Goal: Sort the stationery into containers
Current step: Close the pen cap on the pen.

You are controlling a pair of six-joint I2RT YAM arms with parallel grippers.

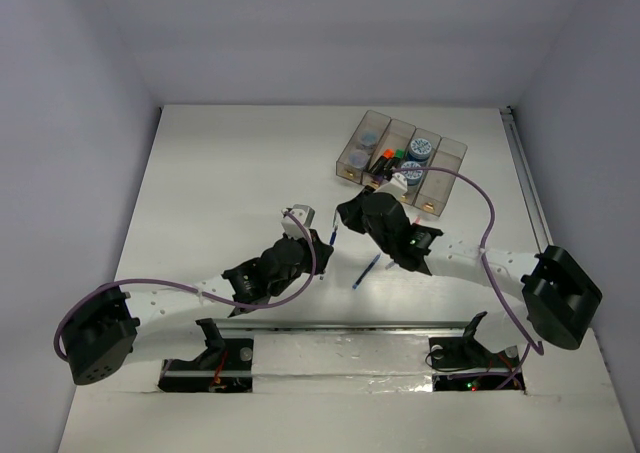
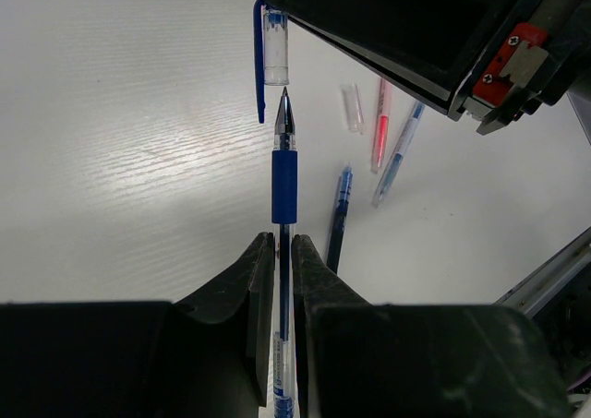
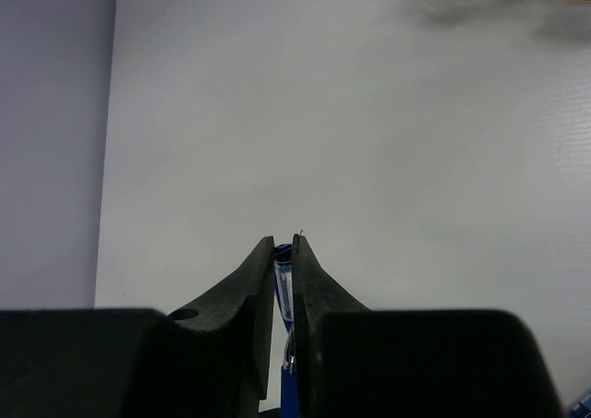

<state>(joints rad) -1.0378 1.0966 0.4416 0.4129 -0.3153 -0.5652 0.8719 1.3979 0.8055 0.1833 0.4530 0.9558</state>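
Observation:
My left gripper [image 2: 283,243] is shut on a blue pen [image 2: 284,178] that points up and away, its bare tip showing. Just past the tip hangs a clear cap with a blue clip [image 2: 274,49], and my right gripper [image 3: 283,244] is shut on this cap [image 3: 283,268]. Tip and cap mouth are nearly touching. In the top view the two grippers [image 1: 312,241] [image 1: 345,215] meet mid-table, in front of the containers [image 1: 446,178]. These hold blue-white rolls [image 1: 421,148] and markers [image 1: 385,159].
Loose on the table lie a red pen [image 2: 379,127], a light blue pen [image 2: 399,146], a dark blue pen [image 2: 339,210] and a clear cap [image 2: 353,109]. The top view shows a blue pen [image 1: 366,271] on the table near the right arm.

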